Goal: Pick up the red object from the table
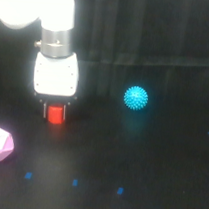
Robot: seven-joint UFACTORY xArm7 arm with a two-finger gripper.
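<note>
Jaws are sitting on both sides of the red object point(55, 114), looks like they're clamping it, probably to get a firm hold for the lift. The gripper point(55, 112) is pointing straight down, arm coming in from the upper left of the exterior view. Can't tell if the block is touching the table point(154, 165). The cyan spiky ball point(136, 98) and pink polyhedron point(0, 143) are sitting well apart.

1. A cyan spiky ball point(136, 98) is being seen right of centre in the exterior view, standing alone against the dark ground.
2. A pink faceted polyhedron point(0, 144) is being shown at the exterior view's left edge, lower down and well apart from the ball.
3. Its pale facets are being lit brightly.
</note>
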